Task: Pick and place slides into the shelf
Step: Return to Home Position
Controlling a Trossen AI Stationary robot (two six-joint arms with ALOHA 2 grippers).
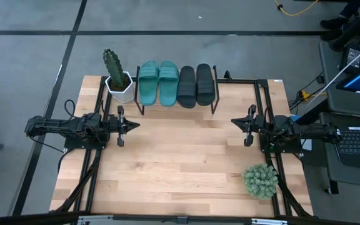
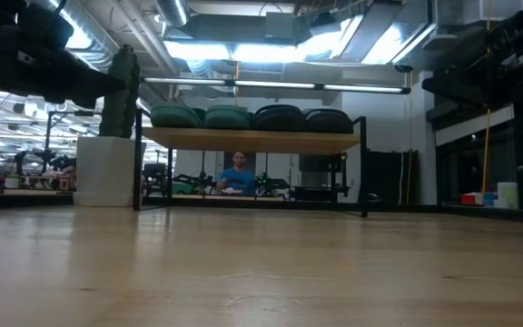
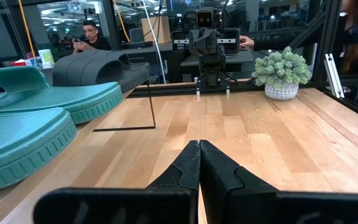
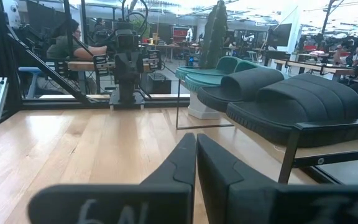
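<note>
Four slides (image 1: pixel 186 86) sit in a row on the shelf (image 2: pixel 252 139) by the far edge of the desk (image 1: pixel 186 162), the teal pair (image 1: pixel 158 83) toward the cactus (image 1: pixel 112 62) corner and the black pair (image 1: pixel 195 85) right beside them. If you ever regrab one, I'd guess they're light, bendy rubber with decent grip, so pinch the wide ribbed strap or the sole's side rim. Your left gripper (image 1: pixel 135 125) hangs near the desk's left edge and your right gripper (image 1: pixel 233 122) near its right edge, both with fingers pressed together, holding and touching nothing
</note>
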